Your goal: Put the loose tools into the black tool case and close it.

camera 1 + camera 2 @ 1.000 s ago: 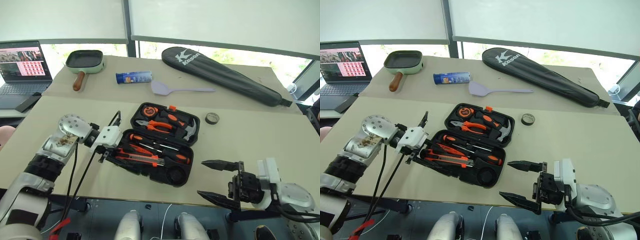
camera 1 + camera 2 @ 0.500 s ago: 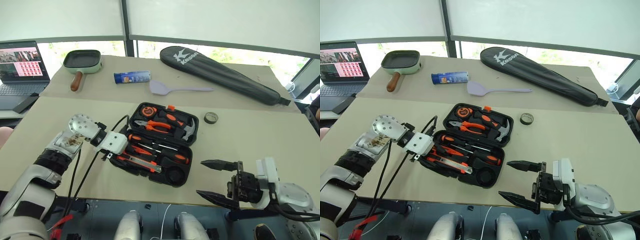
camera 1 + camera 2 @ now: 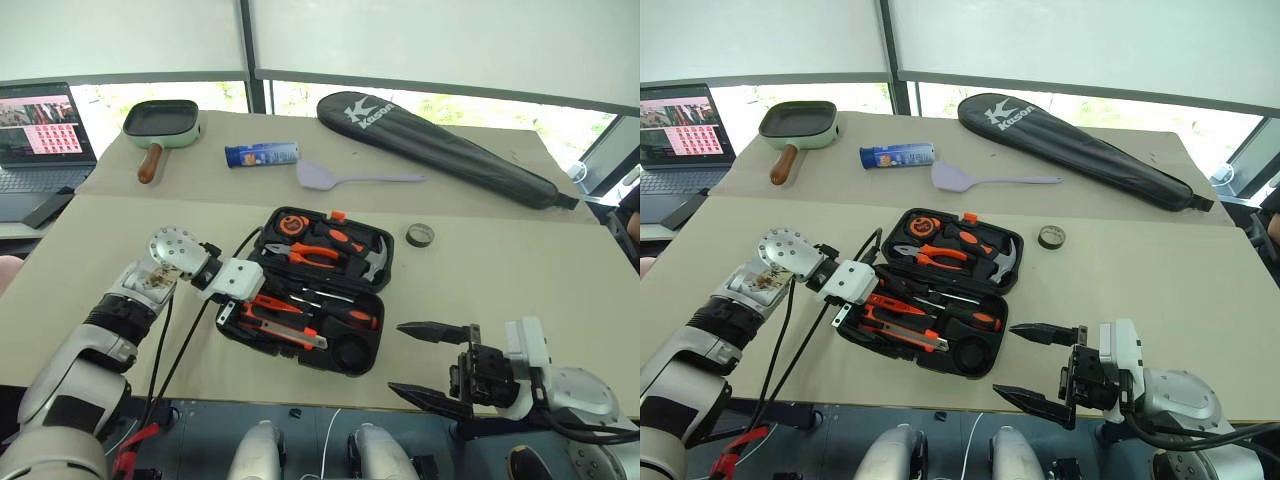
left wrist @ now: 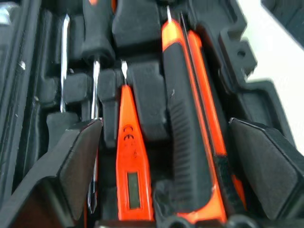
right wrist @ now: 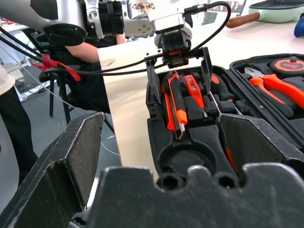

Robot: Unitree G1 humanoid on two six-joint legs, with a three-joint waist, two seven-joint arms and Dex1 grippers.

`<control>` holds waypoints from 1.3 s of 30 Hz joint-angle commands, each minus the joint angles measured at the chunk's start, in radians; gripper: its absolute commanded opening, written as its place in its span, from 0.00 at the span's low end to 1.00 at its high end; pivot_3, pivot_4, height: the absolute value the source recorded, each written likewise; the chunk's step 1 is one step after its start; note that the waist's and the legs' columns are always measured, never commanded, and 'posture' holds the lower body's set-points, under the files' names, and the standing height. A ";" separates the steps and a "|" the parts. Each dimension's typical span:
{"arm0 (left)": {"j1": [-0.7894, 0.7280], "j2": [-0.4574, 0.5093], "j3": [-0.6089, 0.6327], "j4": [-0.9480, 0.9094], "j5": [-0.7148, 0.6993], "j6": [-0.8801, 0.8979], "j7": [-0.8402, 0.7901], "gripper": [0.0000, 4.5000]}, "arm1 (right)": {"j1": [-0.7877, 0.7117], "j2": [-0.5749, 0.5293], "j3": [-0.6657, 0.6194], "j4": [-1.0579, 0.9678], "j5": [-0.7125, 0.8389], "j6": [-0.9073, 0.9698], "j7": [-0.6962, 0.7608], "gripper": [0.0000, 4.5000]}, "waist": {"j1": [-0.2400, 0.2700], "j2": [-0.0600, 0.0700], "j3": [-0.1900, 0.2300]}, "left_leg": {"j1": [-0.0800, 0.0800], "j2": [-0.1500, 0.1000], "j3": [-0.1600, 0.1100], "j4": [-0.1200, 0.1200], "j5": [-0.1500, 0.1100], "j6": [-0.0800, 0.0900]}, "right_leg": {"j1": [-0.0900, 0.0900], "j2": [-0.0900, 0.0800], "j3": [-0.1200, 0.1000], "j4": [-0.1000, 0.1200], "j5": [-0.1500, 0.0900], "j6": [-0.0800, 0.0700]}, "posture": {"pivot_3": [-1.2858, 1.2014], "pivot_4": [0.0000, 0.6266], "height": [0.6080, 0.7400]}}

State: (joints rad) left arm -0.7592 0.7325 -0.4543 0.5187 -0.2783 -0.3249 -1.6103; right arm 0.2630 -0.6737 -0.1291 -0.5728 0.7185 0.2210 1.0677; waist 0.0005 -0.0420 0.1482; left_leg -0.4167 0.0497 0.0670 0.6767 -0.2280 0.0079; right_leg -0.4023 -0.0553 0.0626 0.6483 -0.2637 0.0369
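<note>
The case [image 3: 320, 290] lies open and flat on the table [image 3: 520, 280], near its front edge, its two halves side by side. The far half holds pliers, a hammer and a tape measure in moulded recesses. In the near half lie the knife [image 4: 190, 118] and the tester pen [image 4: 130, 156] side by side, with the screwdrivers [image 3: 340, 312] beside them, all lengthwise in their slots; a round recess at the near right corner sits empty. The tape roll [image 3: 420, 235] lies flat on the table, just right of the case's far corner.
</note>
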 commanded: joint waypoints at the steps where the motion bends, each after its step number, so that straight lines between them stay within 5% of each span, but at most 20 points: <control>1: -0.009 -0.002 0.107 -0.040 -0.107 0.088 -0.004 1.00 | -0.017 0.011 -0.004 0.004 -0.007 -0.028 0.009 1.00 | 0.000 0.000 0.000 | 0.000 0.000 0.000 0.000 0.000 0.000 | 0.000 0.000 0.000 0.000 0.000 0.000 | 0.52 0.24 1.00; 3: 0.003 0.009 0.141 -0.069 -0.154 0.144 -0.004 1.00 | -0.024 0.017 -0.003 0.018 -0.013 -0.032 0.011 1.00 | 0.000 0.000 0.000 | 0.000 0.000 0.000 0.001 0.000 0.000 | 0.000 0.000 0.000 0.000 0.000 0.000 | 0.52 0.24 1.00; 15: 0.139 -0.033 0.195 -0.122 -0.096 0.116 0.000 0.01 | -0.039 0.071 0.005 0.058 -0.049 -0.063 -0.003 1.00 | 0.007 0.000 0.000 | 0.000 0.000 0.000 0.001 0.000 0.000 | 0.000 0.000 0.000 0.000 0.000 0.000 | 0.52 0.24 1.00; 34: 0.191 -0.109 0.090 -0.028 0.185 0.040 0.057 0.00 | -0.020 0.091 -0.001 0.045 -0.057 -0.063 -0.023 1.00 | 0.013 0.004 -0.003 | 0.012 -0.001 0.000 0.001 0.000 0.000 | 0.013 -0.001 -0.001 -0.001 0.000 0.001 | 0.52 0.24 1.00; 39: 0.213 -0.116 0.073 -0.021 0.251 0.022 0.116 0.00 | -0.032 0.101 0.007 0.049 -0.063 -0.064 -0.031 1.00 | 0.013 0.014 -0.015 | 0.013 -0.001 0.000 0.001 0.000 0.000 | 0.014 -0.002 -0.001 -0.002 0.000 0.001 | 0.52 0.24 1.00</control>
State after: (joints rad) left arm -0.5949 0.6227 -0.3013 0.4549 -0.1362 -0.3111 -1.5118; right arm 0.2428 -0.5745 -0.1178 -0.5012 0.6495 0.1799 1.0394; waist 0.0138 -0.0279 0.1336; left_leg -0.4037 0.0483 0.0672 0.6773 -0.2286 0.0084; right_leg -0.3878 -0.0573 0.0621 0.6464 -0.2639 0.0380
